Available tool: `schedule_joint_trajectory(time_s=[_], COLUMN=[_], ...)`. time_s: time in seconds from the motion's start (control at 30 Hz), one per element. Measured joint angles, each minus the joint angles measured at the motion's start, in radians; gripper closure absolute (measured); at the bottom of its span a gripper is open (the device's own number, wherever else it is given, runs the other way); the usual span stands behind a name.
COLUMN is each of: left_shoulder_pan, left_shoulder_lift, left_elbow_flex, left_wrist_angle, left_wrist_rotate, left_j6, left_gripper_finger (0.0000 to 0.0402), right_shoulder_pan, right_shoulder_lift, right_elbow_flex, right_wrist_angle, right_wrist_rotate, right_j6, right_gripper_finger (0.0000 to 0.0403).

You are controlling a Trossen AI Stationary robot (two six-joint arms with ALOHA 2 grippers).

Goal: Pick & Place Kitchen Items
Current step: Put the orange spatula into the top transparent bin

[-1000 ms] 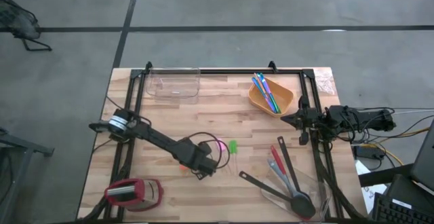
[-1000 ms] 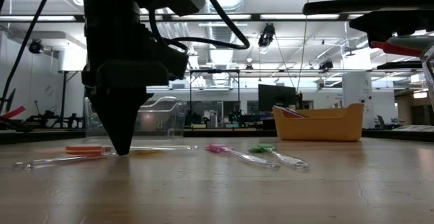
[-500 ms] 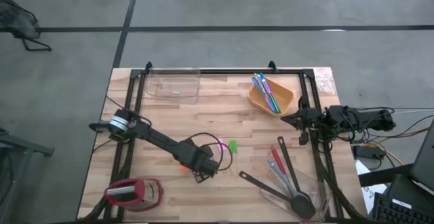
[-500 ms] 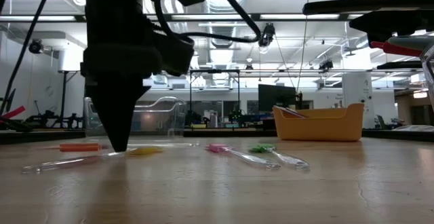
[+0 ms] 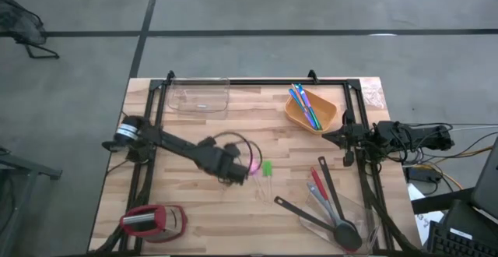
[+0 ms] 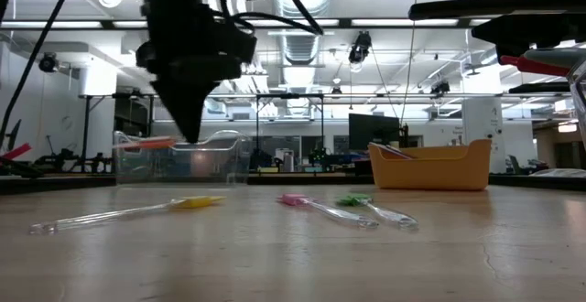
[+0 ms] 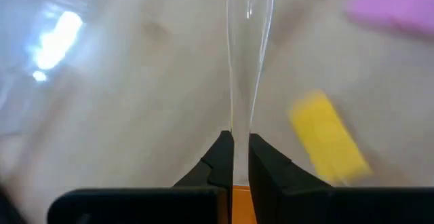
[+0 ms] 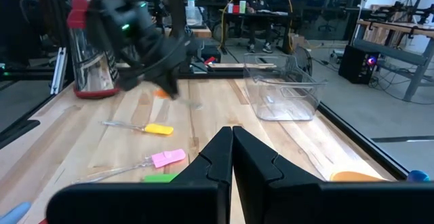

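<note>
Left pincer [image 6: 189, 135] holds the orange piece [image 6: 149, 143] above the desk [image 5: 327, 140].
Its fingers pinch the piece's clear handle tight; yellow piece [image 6: 196, 202], pink piece [image 6: 293, 199] and green piece [image 6: 352, 199] lie on the wood beneath. Right pincer [image 5: 327, 137] waits closed at the desk's right edge.
</note>
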Motion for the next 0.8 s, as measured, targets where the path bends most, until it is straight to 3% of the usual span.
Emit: schedule_joint_trajectory(time_s=[0.13,0.27,0.8], left_shoulder_pan=[0.065,0.147,0.606], left_shoulder_lift=[-0.058,-0.11,-0.172], left_elbow_flex=[0.0,0.001,-0.02], left_wrist_angle=[-0.034,-0.036,-0.037], left_wrist_rotate=[-0.111,-0.21,-0.31], left_j6=[-0.025,0.082,0.503], left_gripper_finger=[0.0376,0.0376,0.0376], right_shoulder_pan=[0.0,0.0,0.0], right_shoulder_lift=[0.0,0.0,0.0], right_elbow_flex=[0.0,0.0,0.0], right_wrist_angle=[0.0,0.0,0.0], right_wrist_rotate=[0.0,0.0,0.0], right_j6=[0.0,0.0,0.0], right_gripper_finger=[0.0394,0.0394,0.0394])
